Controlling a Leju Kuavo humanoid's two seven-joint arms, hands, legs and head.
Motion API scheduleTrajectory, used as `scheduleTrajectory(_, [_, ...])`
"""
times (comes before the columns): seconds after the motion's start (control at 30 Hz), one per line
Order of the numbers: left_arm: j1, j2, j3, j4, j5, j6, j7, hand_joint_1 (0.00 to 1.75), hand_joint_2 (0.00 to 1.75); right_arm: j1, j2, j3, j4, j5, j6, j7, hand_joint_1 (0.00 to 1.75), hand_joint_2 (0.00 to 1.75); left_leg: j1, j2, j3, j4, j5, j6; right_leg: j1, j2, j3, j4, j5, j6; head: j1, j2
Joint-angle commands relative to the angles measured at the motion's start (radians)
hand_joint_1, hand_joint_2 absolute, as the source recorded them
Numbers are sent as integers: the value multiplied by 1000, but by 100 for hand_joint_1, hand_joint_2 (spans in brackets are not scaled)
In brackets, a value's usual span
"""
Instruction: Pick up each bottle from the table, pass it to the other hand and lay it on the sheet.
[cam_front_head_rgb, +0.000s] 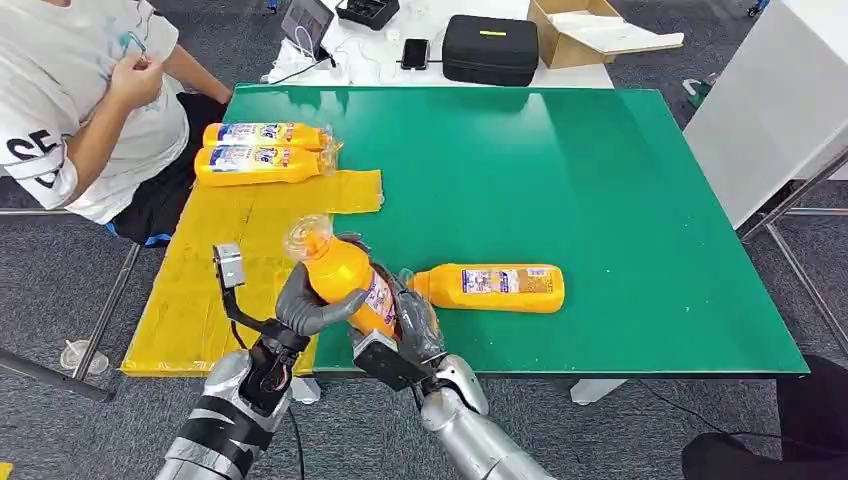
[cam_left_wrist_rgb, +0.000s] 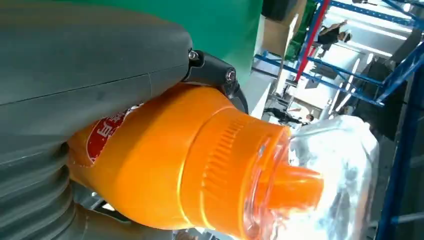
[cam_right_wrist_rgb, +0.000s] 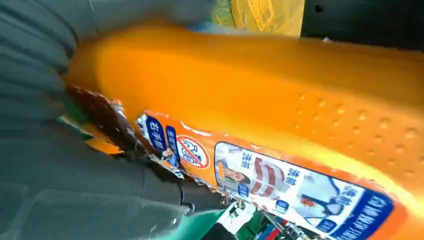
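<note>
Bottle (cam_front_head_rgb: 343, 280) mid-handover at near edge of table (cam_front_head_rgb: 600, 200), just right of sheet (cam_front_head_rgb: 200, 290). Left hand (cam_front_head_rgb: 315, 305) wrapped round shoulder, right hand (cam_front_head_rgb: 415, 325) clasping labelled body. Rigid plastic, probably full and heavy; glossy, loose wrap on cap. Best gripped mid-body.

Held bottle (cam_right_wrist_rgb: 300, 125): printed label, blue panels with white Chinese characters, too blurred to read; a red crossed-circle prohibition sign beside them. Left wrist view: red oval with white characters on the bottle, partly hidden. Person's white shirt (cam_front_head_rgb: 60, 110): black letters "SE" on the sleeve. Labels on the other bottles illegible.
</note>
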Motion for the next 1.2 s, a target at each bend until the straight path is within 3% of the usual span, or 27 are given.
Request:
scheduleTrajectory(0.03, [-53, -2, -10, 18, 0, 4, 3, 175, 175, -27, -20, -12, -9, -5, 12, 12, 0, 175, 0, 0, 3, 0, -1, 1, 1, -2, 3, 0, -1, -1, 0, 0])
scheduleTrajectory(0.27, [-52, -2, -10, 18, -1, 4, 4, 175, 175, -25, -20, -11, -9, -4, 11, 13, 0, 175, 1, -1, 3, 0, -1, 1, 1, -2, 4, 0, -1, -1, 0, 0])
scheduleTrajectory(0.3, [-58, -6, 10, 18, -4, 33, -5, 175, 175, -29, -22, -24, -26, -39, 46, 3, 0, 0, 0, 0, 2, 0, -1, 1, 1, -1, 2, 0, -1, -1, 0, 0])
scheduleTrajectory(0.47, [-117, 3, 122, 7, -4, 131, -20, 175, 175, -9, -49, -95, -224, -187, 161, 3, 0, 0, 1, -1, 1, 2, -1, 1, 1, -2, 2, 1, -1, -2, 0, 0])
scheduleTrajectory(0.6, [-162, 19, 189, -40, -106, 276, -84, 175, 175, 24, -60, -105, -317, -210, 159, 6, 0, 0, 2, -1, 4, 2, -2, 1, 2, -3, 5, 1, -2, -3, 0, 0])
scheduleTrajectory(0.77, [-220, 52, 272, -12, -413, 598, -188, 175, 175, 109, -85, -83, -562, -299, 168, -38, 0, 0, 1, 0, 2, 2, -2, 0, 2, -2, 3, 1, -2, -2, 0, 0])
scheduleTrajectory(0.93, [-250, 67, 327, 83, -516, 712, -218, 175, 175, 171, -110, -62, -741, -335, 164, -41, 0, 0, 1, -1, 3, 0, -1, 0, 1, -2, 4, 1, -1, -1, 0, 0])
scheduleTrajectory(1.0, [-253, 76, 317, 92, -575, 777, -218, 175, 175, 179, -110, -61, -759, -348, 152, -45, 0, 0, 0, 0, 4, 0, -1, 1, 1, -1, 4, 0, -1, -1, 0, 0])
scheduleTrajectory(1.03, [-251, 99, 268, 81, -697, 919, -218, 175, 175, 182, -105, -64, -768, -363, 143, -56, 0, 0, 1, 0, 5, 1, -2, 1, 1, -2, 6, 0, -2, -2, 0, 0])
scheduleTrajectory(1.13, [-332, 150, 170, 308, -979, 1138, -218, 175, 175, 162, -101, -55, -763, -398, 113, -76, 0, 0, 1, 0, 5, 1, -1, 1, 2, -2, 6, 0, -2, -2, 0, 0])
scheduleTrajectory(1.2, [-381, 190, 49, 458, -1254, 1222, -132, 175, 175, 138, -106, -46, -739, -422, 114, -68, 0, 0, 0, -1, 2, 0, 0, 0, 0, -2, 2, 0, 0, -1, 0, 0])
